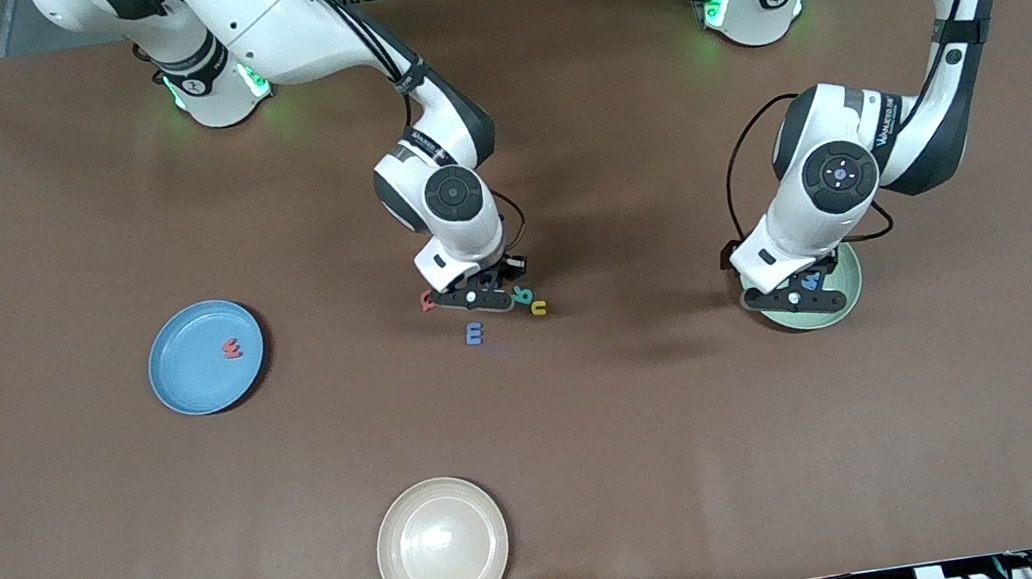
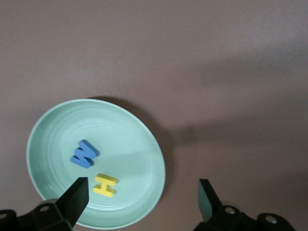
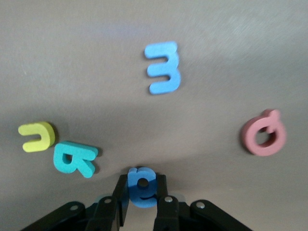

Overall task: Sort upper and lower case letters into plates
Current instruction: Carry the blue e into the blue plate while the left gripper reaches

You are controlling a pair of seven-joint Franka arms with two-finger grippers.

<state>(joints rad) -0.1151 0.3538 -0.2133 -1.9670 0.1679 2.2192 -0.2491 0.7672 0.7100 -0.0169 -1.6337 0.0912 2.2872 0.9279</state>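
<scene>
On the big brown table (image 1: 103, 509), the right gripper (image 3: 142, 192) is pinching a small, light, squashy blue foam letter (image 3: 141, 187) by its flat sides, among the loose letters; the left gripper (image 2: 139, 197) is moving spread wide over the pale green round plate (image 2: 134, 139)

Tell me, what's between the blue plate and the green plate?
In the front view, the loose letters and right gripper lie between the blue plate and the green plate.

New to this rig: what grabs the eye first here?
The right gripper, down at the loose letters mid-table, is shut on a blue letter. The left gripper hangs open over the mint plate, which holds a blue letter W and a yellow H. The blue plate at the right arm's end holds one red letter.
</scene>
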